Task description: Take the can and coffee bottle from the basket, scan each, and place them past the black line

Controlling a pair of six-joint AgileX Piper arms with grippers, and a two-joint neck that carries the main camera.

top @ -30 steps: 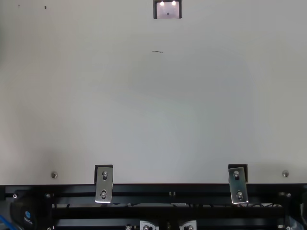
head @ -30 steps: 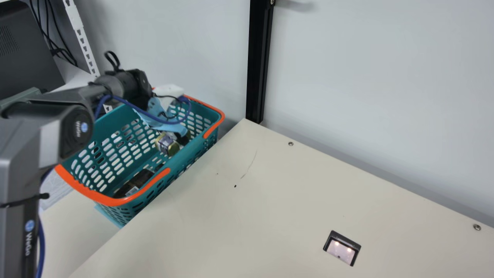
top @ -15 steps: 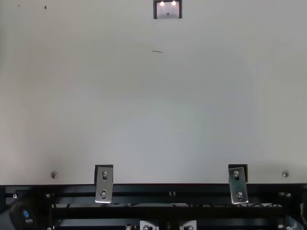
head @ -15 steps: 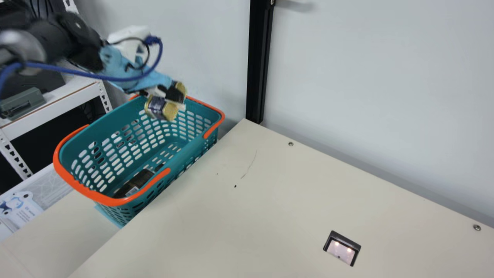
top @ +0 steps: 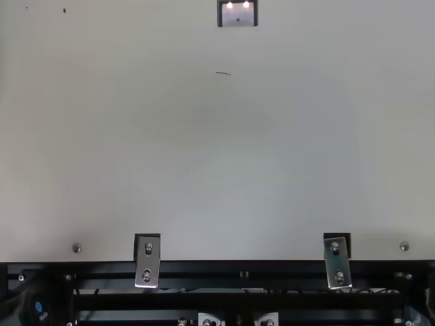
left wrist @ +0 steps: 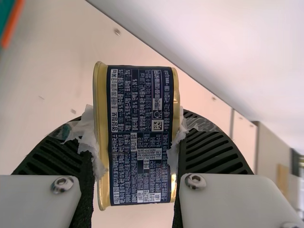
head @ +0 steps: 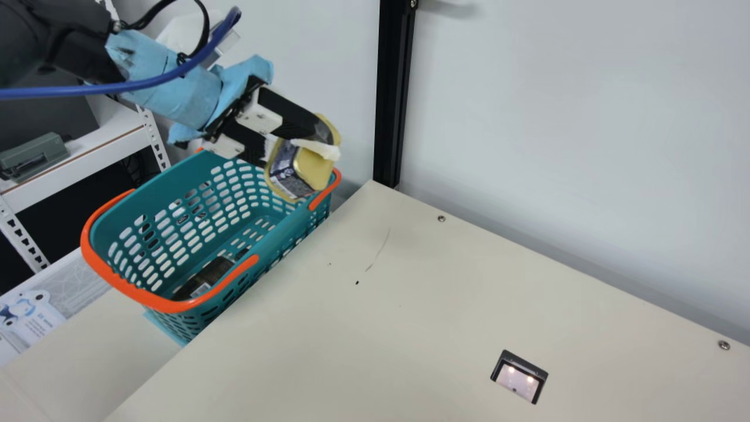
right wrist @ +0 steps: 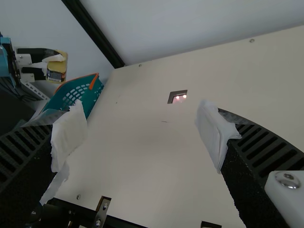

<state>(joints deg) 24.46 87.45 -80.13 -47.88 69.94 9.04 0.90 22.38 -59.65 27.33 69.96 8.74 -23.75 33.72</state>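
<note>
In the main view my left gripper [head: 299, 143] is shut on the gold-and-navy can [head: 293, 173], held tilted above the far end of the teal basket [head: 293, 218]. The left wrist view has the can [left wrist: 141, 137] upright between the ribbed fingers of my left gripper [left wrist: 137, 147], its printed label facing the camera. A dark item [head: 208, 275], perhaps the coffee bottle, lies at the basket's near end. My right gripper [right wrist: 142, 137] stands open in the right wrist view, nothing between its paper-wrapped fingers. The scanner window [head: 519, 378] is set into the table.
The cream table [head: 410, 328] runs right of the basket along a grey wall. A black post [head: 394, 94] rises at its far corner, and a white shelf [head: 76, 158] stands behind the basket. Metal brackets [top: 147, 261] sit on the table's edge in the top view.
My left gripper has risen out of the basket with the can in it, then moved rightward and nearer to the camera. The dark item has stayed in the basket.
</note>
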